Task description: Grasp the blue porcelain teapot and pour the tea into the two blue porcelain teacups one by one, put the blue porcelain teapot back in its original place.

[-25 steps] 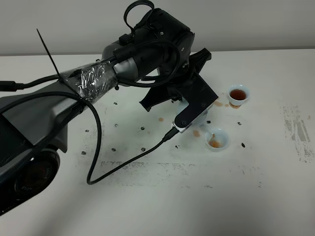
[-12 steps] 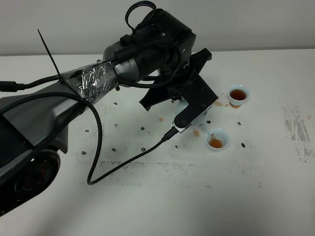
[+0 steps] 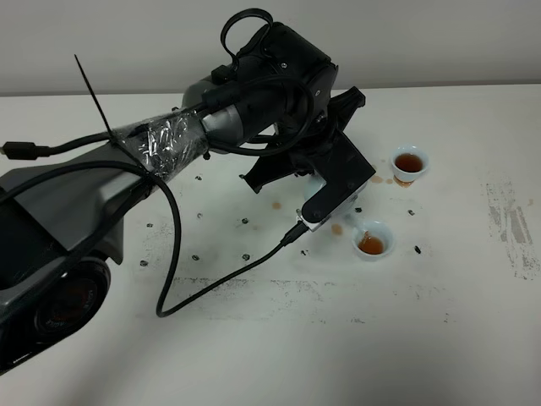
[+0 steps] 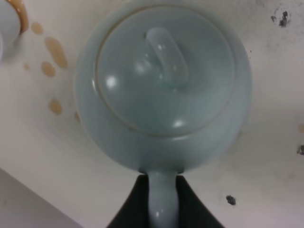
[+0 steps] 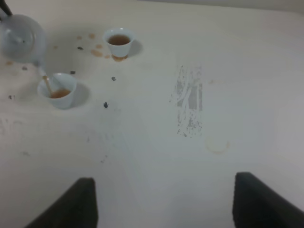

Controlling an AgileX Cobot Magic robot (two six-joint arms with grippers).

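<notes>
Now left hand [image 4: 161,202] clamps teapot [image 4: 164,85] handle; right hand [image 5: 164,202] agape.

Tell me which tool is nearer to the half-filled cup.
Left. The left tool holds the teapot by its handle right beside that cup, pouring into it. The right tool sits open far off across the table.

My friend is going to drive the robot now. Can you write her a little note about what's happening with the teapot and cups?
Left pincer: shut on the teapot handle, tipping it over the near teacup.
Right pincer: open, holding nothing, hanging above bare table.
Done: far teacup has tea in it. Some drips on the table.
Now: tea is streaming into the near teacup, partly filled.
Left: finish this pour, then set the teapot back in its place.
</notes>
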